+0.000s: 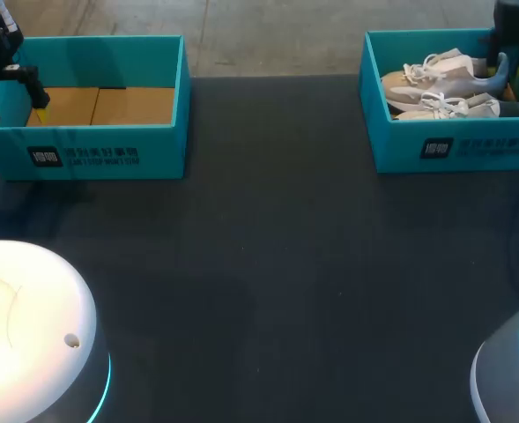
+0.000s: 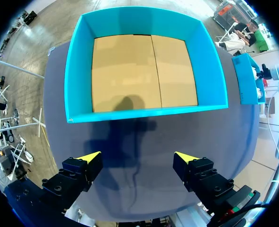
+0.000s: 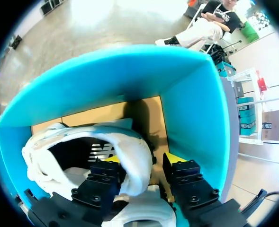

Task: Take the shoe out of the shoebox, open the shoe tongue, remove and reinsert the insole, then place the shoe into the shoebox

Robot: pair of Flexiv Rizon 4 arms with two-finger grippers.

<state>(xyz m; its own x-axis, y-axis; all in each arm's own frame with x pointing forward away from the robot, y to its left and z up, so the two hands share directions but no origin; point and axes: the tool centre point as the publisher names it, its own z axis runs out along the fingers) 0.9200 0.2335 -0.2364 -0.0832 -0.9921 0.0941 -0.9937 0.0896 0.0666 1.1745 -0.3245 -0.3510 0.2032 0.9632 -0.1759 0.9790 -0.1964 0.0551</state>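
The left jaws hang open with nothing between them, above the dark surface (image 1: 268, 264) just short of the left box (image 2: 144, 113), a teal one showing its cardboard floor. Well apart, at the far right corner, the right box (image 1: 470, 150) holds two pale shoes (image 1: 435, 79) lying side by side, laces showing. The right jaws reach down into this box at the heel end. They stand open astride the heel wall of one shoe (image 3: 130, 156), one finger inside the collar and the other finger (image 3: 175, 158) outside with a gap.

Black screw-studded fingers (image 2: 73, 177), yellow tips
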